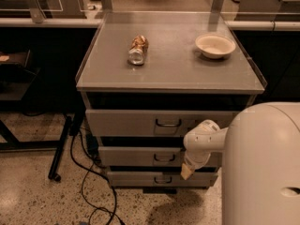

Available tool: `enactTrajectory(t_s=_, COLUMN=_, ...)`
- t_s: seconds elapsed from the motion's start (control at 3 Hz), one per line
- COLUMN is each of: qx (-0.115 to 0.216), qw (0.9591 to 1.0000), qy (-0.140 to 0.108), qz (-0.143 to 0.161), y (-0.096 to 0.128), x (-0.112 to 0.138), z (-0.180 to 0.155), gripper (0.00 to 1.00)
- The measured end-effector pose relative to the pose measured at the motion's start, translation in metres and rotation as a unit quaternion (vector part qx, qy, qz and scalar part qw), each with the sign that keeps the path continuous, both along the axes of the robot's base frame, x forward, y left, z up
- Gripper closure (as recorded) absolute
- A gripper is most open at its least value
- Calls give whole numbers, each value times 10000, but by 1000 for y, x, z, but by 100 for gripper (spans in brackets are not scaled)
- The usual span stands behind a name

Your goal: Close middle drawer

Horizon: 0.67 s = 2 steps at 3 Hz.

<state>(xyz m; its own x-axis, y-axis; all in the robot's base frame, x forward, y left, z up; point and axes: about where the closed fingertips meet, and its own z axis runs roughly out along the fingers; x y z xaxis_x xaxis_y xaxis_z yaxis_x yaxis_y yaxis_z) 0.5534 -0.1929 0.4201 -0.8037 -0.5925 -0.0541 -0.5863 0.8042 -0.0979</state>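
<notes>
The middle drawer (140, 156) is the second of three stacked grey drawers under the grey table top (173, 74). Its flat front carries a small dark bar handle (164, 158) at centre. The front stands close to flush with the drawers above and below. My gripper (187, 171) hangs at the end of the white arm, just right of that handle, in front of the middle drawer's right part and the lowest drawer's top edge. The arm's white elbow (202, 142) covers the right end of the middle drawer.
The top drawer (136, 122) and the lowest drawer (136, 178) frame the middle one. A crushed can (138, 49) and a white bowl (215, 45) lie on the table top. Black cables (89, 182) trail on the speckled floor at left. My white body (262, 168) fills the lower right.
</notes>
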Motion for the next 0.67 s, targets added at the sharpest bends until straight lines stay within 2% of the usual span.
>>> enactTrajectory(t_s=0.33, qx=-3, qw=10000, qy=3, qz=1, y=0, x=0, z=-1, gripper=62)
enactTrajectory(t_s=0.67, qx=-151, qw=9995, qy=-61, qz=-255, y=-7, x=11, z=-11, gripper=84)
